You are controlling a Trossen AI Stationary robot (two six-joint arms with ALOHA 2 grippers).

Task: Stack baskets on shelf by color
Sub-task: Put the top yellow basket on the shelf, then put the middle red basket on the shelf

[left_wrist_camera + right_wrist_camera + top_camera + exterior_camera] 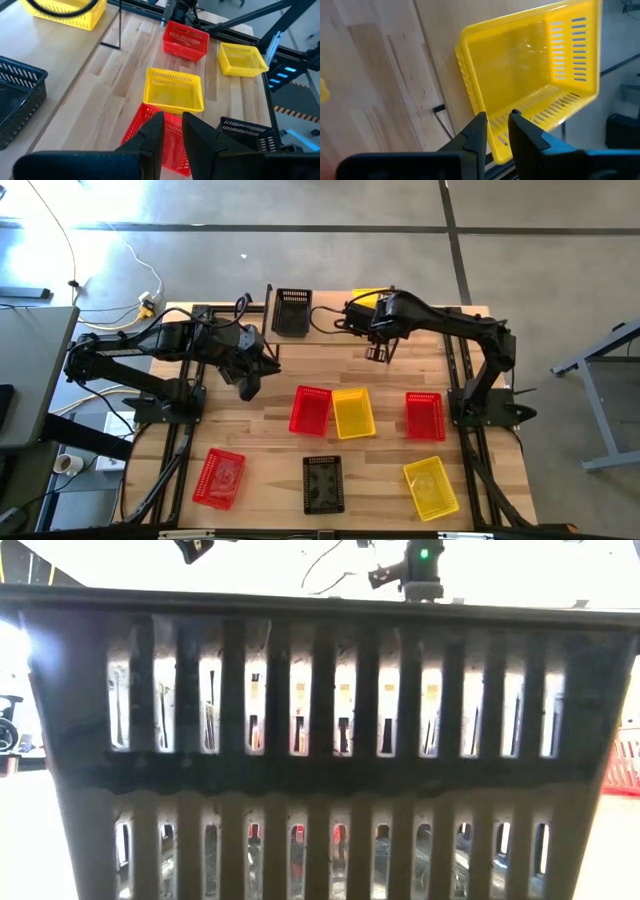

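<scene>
A black basket (320,740) sits right up against the low camera. Left gripper (172,131), fingers nearly closed on nothing, hangs over the red basket (165,142); right gripper (496,131), likewise empty, hovers by the shelf's (330,308) yellow basket (530,75).

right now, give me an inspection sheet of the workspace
surface: wooden-plank tabletop, bare wood between items.
job's things: on the shelf, a black basket and a yellow basket; loose on the tabletop, three red, two yellow and one black.
clutter: nothing seen.
end effectors: left end effector empty above the tabletop; right end effector empty, by the shelf's yellow basket.
cables: white cable and plug on the floor.
surroundings: concrete floor, grey table to the left.
</scene>
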